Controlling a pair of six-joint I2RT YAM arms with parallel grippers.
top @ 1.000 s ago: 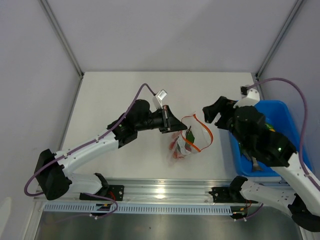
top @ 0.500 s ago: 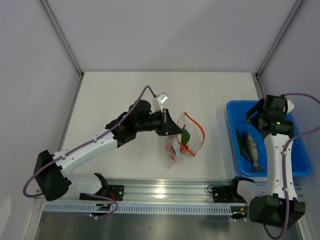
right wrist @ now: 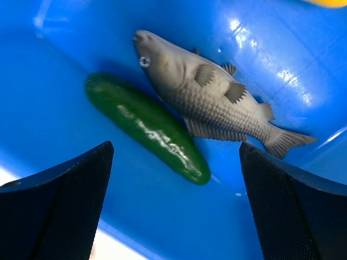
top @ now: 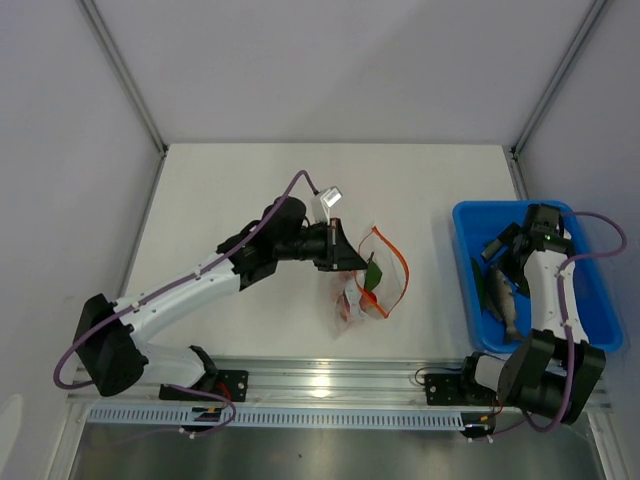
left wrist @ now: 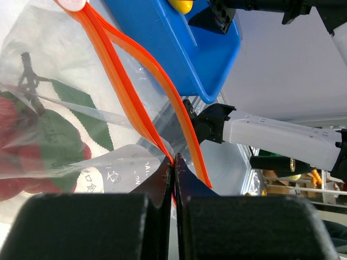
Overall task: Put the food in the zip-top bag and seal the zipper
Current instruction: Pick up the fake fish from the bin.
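Observation:
The clear zip-top bag lies mid-table with its orange-red zipper looped open. Red cherry tomatoes with green leaves are inside it, and also show in the left wrist view. My left gripper is shut on the bag's mouth edge, pinching the zipper strip at its fingertips. My right gripper is open inside the blue bin, just above the long green cucumber, empty. The yellow-orange thing sits near the bin's middle.
A grey toy fish lies beside the green cucumber in the bin, touching it, and shows in the top view. The bin's walls surround my right gripper. The aluminium rail runs along the table's near edge.
My right arm swung away from the bag to the right and lowered its gripper into the blue bin. My left gripper stayed shut on the bag's mouth.

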